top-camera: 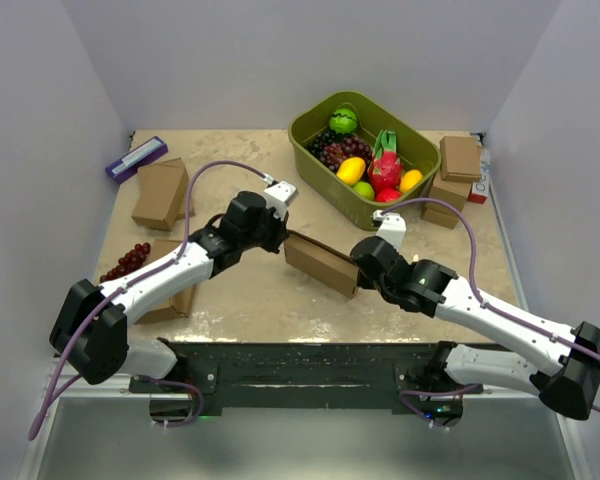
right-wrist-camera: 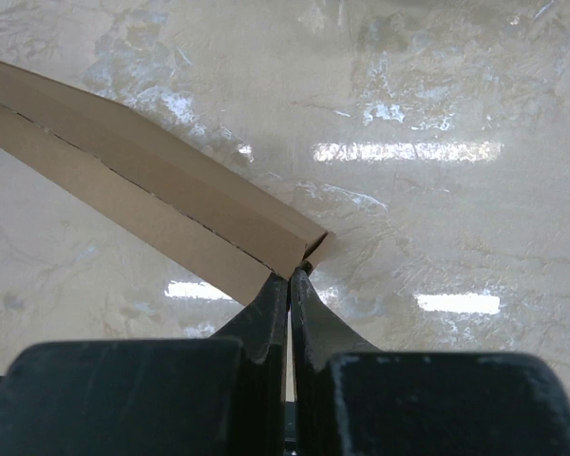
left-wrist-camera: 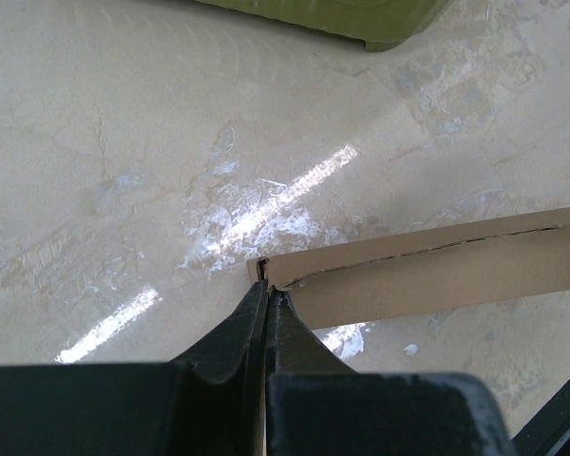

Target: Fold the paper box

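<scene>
The paper box (top-camera: 320,262) is a long folded piece of brown cardboard, held up on edge over the middle of the table between both arms. My left gripper (top-camera: 283,238) is shut on its left end. In the left wrist view the fingertips (left-wrist-camera: 267,290) pinch the corner of the paper box (left-wrist-camera: 437,271), which runs off to the right. My right gripper (top-camera: 358,268) is shut on the other end. In the right wrist view its tips (right-wrist-camera: 291,275) clamp the corner, and the paper box (right-wrist-camera: 152,190) stretches up to the left. A thin cardboard edge shows between each pair of fingers.
An olive-green tub (top-camera: 320,150) of toy fruit stands at the back; its edge (left-wrist-camera: 361,19) shows in the left wrist view. Small brown boxes sit at the left (top-camera: 160,193), under the left arm (top-camera: 170,300) and at the right (top-camera: 458,160). Grapes (top-camera: 128,262) and a purple item (top-camera: 135,158) lie left.
</scene>
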### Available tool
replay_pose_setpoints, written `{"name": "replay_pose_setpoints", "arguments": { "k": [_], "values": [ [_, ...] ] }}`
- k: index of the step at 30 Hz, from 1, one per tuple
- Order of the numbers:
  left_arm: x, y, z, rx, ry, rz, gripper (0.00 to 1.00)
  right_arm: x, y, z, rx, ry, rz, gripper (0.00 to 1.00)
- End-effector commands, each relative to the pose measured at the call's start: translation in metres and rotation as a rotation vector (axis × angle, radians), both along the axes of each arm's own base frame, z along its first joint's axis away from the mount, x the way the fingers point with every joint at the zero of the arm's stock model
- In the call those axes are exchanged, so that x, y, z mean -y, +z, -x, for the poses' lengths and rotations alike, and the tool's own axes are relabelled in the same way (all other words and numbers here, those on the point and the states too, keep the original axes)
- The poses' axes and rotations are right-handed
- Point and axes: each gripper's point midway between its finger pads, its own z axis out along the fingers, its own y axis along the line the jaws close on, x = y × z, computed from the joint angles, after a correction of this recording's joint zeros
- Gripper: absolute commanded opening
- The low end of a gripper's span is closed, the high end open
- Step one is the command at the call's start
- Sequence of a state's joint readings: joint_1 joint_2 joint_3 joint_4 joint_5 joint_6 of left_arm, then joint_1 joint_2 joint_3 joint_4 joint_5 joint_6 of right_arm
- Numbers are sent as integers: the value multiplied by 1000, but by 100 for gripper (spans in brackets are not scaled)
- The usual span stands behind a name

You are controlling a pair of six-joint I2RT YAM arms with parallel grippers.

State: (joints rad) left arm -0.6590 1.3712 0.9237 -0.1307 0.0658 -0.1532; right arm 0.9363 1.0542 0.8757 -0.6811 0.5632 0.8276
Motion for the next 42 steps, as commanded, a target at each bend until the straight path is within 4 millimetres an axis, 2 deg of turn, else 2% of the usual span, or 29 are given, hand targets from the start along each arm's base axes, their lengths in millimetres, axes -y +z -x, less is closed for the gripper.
{"name": "replay_pose_setpoints", "arguments": {
  "k": [1,15,22,28,31,37,42],
  "values": [
    [1,-29,25,-104,-60,-72,0,-18,15,-9,32,-20,-93,0],
    [10,-32,37,-115,-97,-75,0,-33,13,-18,14,-52,-122,0],
    [14,-35,43,-122,-115,-77,0,-37,24,-19,21,-59,-156,0],
    [15,-34,44,-123,-118,-73,0,-44,8,-14,-10,-41,-183,0],
    [16,-33,44,-124,-121,-70,0,-47,-3,-5,-25,-25,-173,0],
    [17,-31,44,-124,-121,-63,0,-48,-22,17,-48,-17,-124,0],
    [17,-28,44,-122,-117,-57,0,-40,-36,22,-55,-39,-57,0]
  ]
}}
